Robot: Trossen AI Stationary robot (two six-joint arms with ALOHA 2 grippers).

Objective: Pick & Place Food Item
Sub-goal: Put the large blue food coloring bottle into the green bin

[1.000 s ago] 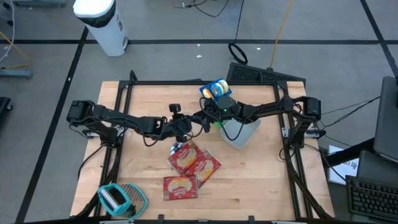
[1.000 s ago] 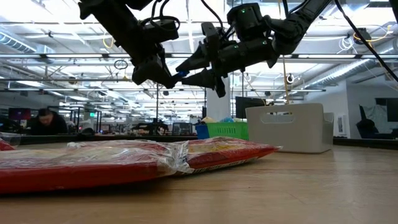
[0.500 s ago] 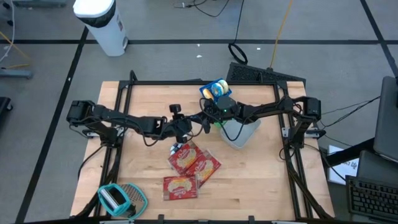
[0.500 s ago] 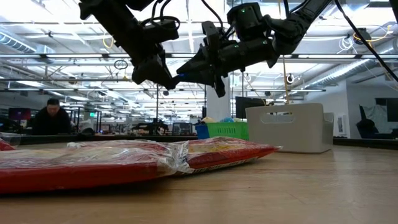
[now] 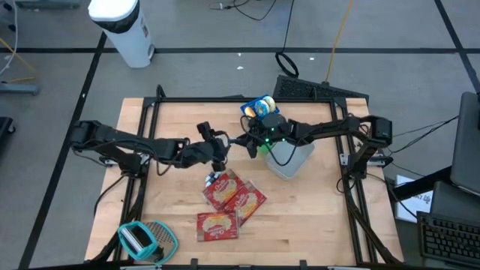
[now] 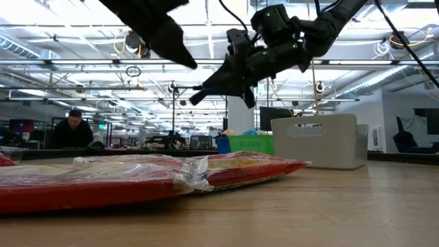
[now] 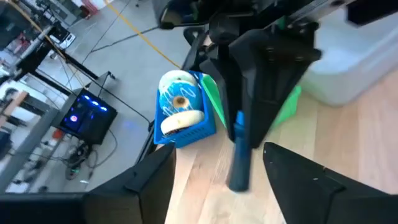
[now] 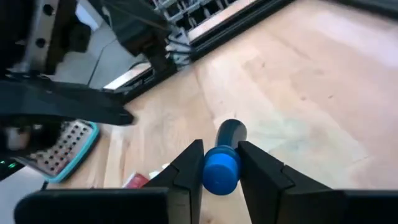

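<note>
Right claw (image 8: pixel 219 163) clenched on blue handle (image 8: pixel 222 163), raised over desk (image 5: pixel 315 217) just left of white bin (image 5: pixel 291 159). Left claw (image 7: pixel 217 169) released, fingers spread, just left of right claw, clear of handle. Three red food packs (image 5: pixel 227 202) flat on desk below bin's left side, overlapping. One blue basket (image 5: pixel 258 108) above bin, holding food. One teal grater (image 5: pixel 142 240) at desk's lower-left corner.

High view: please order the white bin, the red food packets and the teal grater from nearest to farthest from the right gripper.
From the right gripper:
1. White bin, just to its right.
2. Red food packets, nearer the table's front.
3. Teal grater, at the front left corner.
</note>
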